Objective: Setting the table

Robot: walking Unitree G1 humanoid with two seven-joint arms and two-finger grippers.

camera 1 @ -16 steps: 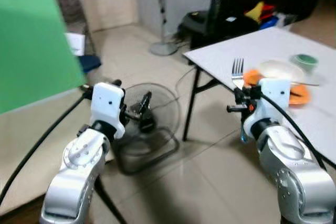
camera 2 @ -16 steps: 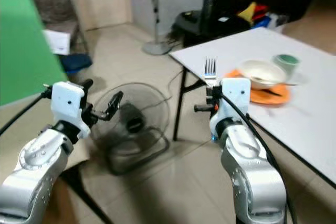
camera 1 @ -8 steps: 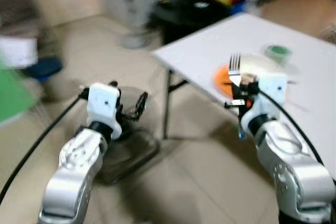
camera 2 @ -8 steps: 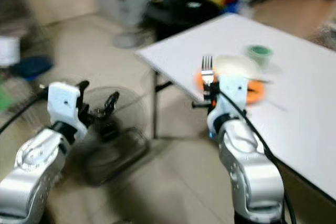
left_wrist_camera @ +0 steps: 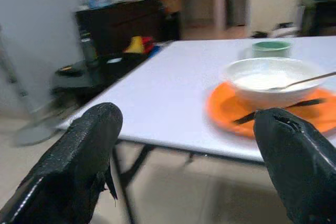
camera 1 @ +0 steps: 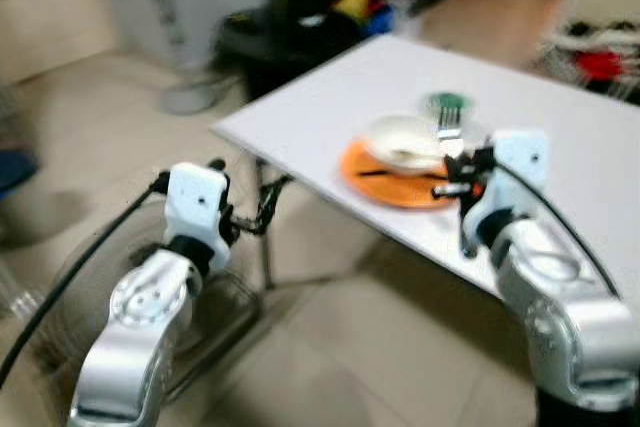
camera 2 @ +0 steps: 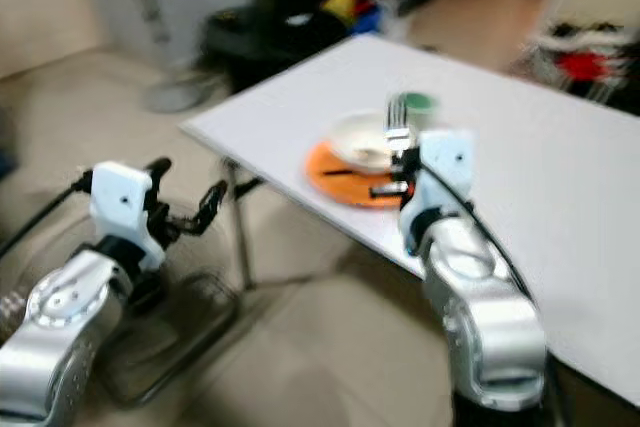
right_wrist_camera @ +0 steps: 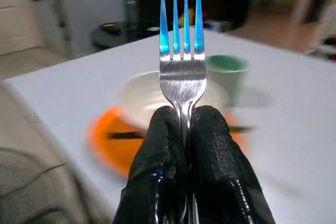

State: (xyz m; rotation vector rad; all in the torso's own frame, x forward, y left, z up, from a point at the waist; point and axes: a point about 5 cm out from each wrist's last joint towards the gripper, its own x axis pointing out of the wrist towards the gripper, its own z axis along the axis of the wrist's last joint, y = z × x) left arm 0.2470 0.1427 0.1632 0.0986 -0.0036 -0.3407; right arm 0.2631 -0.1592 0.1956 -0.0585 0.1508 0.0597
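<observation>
My right gripper (right_wrist_camera: 182, 116) is shut on a silver fork (right_wrist_camera: 181, 51) held upright, tines up, at the near edge of the white table (camera 1: 330, 112). On the table an orange plate (camera 1: 395, 179) carries a white bowl (camera 1: 402, 139) with a spoon in it and a dark utensil across the plate. A green cup (camera 1: 447, 104) stands just behind the bowl. The fork (camera 2: 398, 121) shows in front of the bowl and cup. My left gripper (camera 1: 265, 209) is open, held over the floor in front of the table's near edge, with nothing between its fingers (left_wrist_camera: 89, 150).
A wire fan guard (camera 1: 110, 297) lies on the tiled floor under my left arm. A standing fan (camera 1: 185, 92) and dark furniture with coloured items (camera 1: 300, 27) are behind the table. The table's black leg (camera 1: 262, 247) stands near my left gripper.
The camera has swung to the right, so the table, plate and bowl now sit closer to the centre. The green panel has left the view. Both grippers have moved a little.
</observation>
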